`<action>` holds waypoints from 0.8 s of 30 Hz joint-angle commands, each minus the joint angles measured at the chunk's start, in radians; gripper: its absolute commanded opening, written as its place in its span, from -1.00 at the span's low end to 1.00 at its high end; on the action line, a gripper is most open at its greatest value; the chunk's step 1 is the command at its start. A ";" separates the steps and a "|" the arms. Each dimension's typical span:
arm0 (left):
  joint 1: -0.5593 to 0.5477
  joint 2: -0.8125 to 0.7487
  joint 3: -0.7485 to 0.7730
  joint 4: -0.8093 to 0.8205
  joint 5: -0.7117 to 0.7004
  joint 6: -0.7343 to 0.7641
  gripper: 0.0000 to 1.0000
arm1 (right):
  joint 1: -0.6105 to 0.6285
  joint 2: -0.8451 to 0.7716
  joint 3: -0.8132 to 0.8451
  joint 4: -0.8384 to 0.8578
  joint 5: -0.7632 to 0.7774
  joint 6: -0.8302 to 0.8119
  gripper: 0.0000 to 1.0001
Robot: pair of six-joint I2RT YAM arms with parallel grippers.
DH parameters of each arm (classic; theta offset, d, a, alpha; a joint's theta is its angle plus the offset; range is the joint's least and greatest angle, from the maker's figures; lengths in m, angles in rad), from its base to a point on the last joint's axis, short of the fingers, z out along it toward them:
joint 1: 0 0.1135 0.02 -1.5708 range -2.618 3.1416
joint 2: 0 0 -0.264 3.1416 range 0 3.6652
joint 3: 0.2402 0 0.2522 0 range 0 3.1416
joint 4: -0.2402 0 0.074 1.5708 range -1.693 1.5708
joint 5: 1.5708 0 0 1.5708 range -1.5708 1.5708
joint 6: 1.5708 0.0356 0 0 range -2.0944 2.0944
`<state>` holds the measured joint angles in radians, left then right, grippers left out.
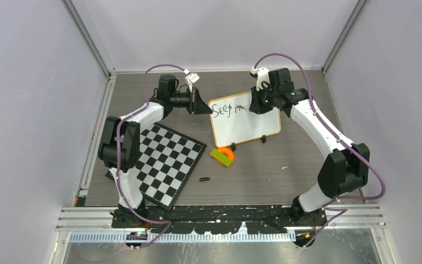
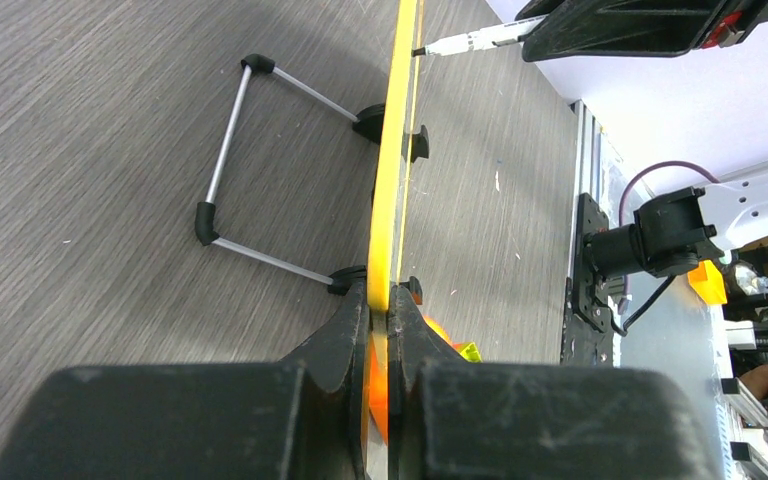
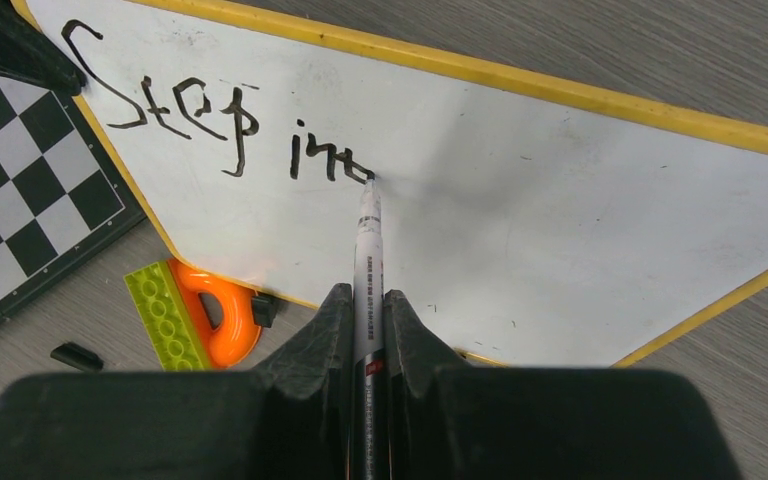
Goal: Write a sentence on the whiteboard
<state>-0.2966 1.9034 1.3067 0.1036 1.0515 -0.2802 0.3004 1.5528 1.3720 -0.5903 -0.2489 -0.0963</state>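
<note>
The whiteboard (image 3: pixel 580 210) is white and yellow-edged, the sentence (image 3: pixel 240 125) black, the chequered board (image 1: pixel 167 159) black-and-white.

One whiteboard (image 1: pixel 247 125), one chequered board (image 1: pixel 167 159), one marker (image 3: pixel 368 250), one orange-and-green block (image 1: pixel 223 156), one small black piece (image 1: pixel 204 179) — and two arms: left arm (image 1: pixel 143 116), right arm (image 1: pixel 321 129).

A grey wood-grain tabletop (image 1: pixel 286 165) carries four things. At left lies a flat black-and-white chequered board (image 1: pixel 167 162), set askew. Beside its far corner a small glossy whiteboard (image 1: pixel 247 124) with a thin yellowish frame stands on black feet. Just before it lies an orange and lime-green plastic piece (image 1: pixel 222 156); nearer, a small black piece (image 1: pixel 204 179).
</note>
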 commanded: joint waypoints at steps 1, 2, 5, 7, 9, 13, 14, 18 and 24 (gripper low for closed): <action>-0.012 -0.037 0.004 0.001 -0.002 0.033 -1.00 | -0.013 -0.067 0.034 0.021 0.006 -0.005 -0.99; -0.012 -0.037 0.005 0.001 -0.002 0.032 -1.00 | -0.016 -0.073 0.034 0.024 0.006 -0.004 -1.00; -0.012 -0.035 0.007 0.001 -0.001 0.030 -1.00 | -0.020 -0.069 0.039 0.024 0.014 -0.005 -0.99; -0.012 -0.036 0.009 0.001 -0.001 0.030 -1.00 | -0.020 -0.058 0.040 0.024 0.014 -0.005 -1.00; -0.012 -0.037 0.008 0.001 -0.001 0.031 -1.00 | -0.021 -0.045 0.043 0.025 0.012 -0.004 -0.99; -0.012 -0.042 0.006 -0.001 -0.001 0.034 -1.00 | -0.020 -0.024 0.044 0.030 0.000 0.003 -1.00; -0.012 -0.041 0.005 -0.002 -0.001 0.036 -1.00 | -0.021 -0.020 0.044 0.033 -0.002 0.006 -1.00; -0.012 -0.038 0.009 -0.003 -0.001 0.037 -1.00 | -0.021 -0.005 0.042 0.041 -0.013 0.012 -1.00; -0.012 -0.034 0.005 -0.002 -0.001 0.039 -1.00 | -0.021 0.000 0.034 0.047 -0.022 0.013 -0.99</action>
<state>-0.2962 1.9034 1.3067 0.1032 1.0546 -0.2798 0.2829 1.5513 1.3727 -0.5919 -0.2584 -0.0948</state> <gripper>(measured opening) 0.043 0.171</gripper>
